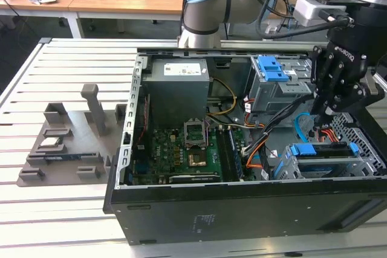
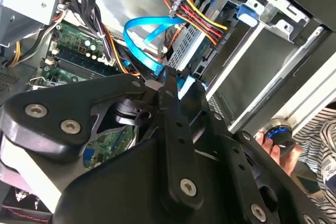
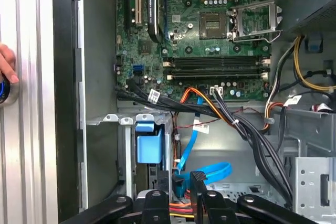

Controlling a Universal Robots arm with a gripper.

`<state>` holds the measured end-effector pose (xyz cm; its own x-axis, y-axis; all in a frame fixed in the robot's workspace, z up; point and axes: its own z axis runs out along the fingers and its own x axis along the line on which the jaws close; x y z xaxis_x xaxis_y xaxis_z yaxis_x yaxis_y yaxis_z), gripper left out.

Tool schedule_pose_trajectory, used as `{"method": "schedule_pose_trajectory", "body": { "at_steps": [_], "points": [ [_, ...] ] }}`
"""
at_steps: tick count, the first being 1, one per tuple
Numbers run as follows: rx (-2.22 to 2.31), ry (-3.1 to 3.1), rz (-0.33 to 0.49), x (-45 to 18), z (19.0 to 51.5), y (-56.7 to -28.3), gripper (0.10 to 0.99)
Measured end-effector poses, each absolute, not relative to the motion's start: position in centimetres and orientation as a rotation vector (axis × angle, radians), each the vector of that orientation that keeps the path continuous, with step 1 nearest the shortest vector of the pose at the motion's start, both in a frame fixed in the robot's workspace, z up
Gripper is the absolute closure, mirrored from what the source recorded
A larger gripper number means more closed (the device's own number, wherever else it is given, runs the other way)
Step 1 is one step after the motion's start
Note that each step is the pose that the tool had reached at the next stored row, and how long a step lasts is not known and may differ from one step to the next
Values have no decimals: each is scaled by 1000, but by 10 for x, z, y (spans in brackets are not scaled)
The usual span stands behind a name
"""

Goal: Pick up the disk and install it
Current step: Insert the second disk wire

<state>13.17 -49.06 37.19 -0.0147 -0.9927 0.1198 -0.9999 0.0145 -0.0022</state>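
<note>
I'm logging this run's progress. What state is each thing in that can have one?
Black computer tower case: lying on its side, side panel off, insides exposed.
Silver CPU socket on the green motherboard: empty, retention frame lifted.
Black robot gripper: fingers part open, lowered inside the case above the drive cage.
Blue-framed disk: seated in the metal drive cage.
Blue data cable: looped loose.

**Print in the scene: little that can be read**

A short white word stands on the black body of the gripper (image 1: 323, 113), in the exterior view. The grey power supply (image 1: 178, 92) carries a white label (image 1: 183, 69) with small dark print, too fine to read. The black computer case (image 1: 242, 212) has a small block of white print on its near wall. In the first wrist view, white tags (image 3: 154, 96) hang on the cables, not legible.
</note>
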Motion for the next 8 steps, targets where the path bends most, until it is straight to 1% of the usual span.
{"method": "schedule_pose_trajectory", "body": {
  "at_steps": [4,5,7,8],
  "points": [
    [2148,-2172,132,132,371,-491,784],
    [2149,-2171,132,132,371,-491,800],
    [2151,-2170,132,132,371,-491,925],
    [2151,-2169,132,132,371,-491,925]
  ]
}}
